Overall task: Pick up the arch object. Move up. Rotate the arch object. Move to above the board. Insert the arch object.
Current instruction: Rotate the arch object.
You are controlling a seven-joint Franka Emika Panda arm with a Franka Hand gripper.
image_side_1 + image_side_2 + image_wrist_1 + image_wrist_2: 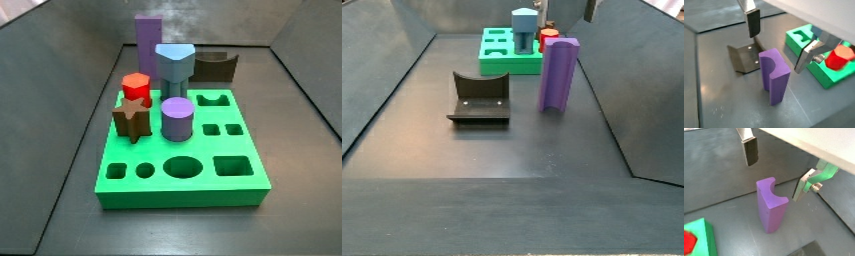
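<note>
— What fills the middle of the frame?
— The board (181,198), green, with open holes along its near edge.
— What stands in it?
— A red piece (135,87) over a brown piece (128,120) at left, a purple cylinder (177,118), and a blue-grey piece (175,65) behind.
— And behind it?
— The arch (148,40) upright at upper centre, with the fixture (214,67) to its right.

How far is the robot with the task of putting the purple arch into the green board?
Nothing looks finished yet. The arch object stands upright on the floor beside the fixture, apart from the board. In hand: the gripper hangs open above the arch, fingers either side, not touching. Left: grasp, lift, rotate, carry over the board, insert.
</note>
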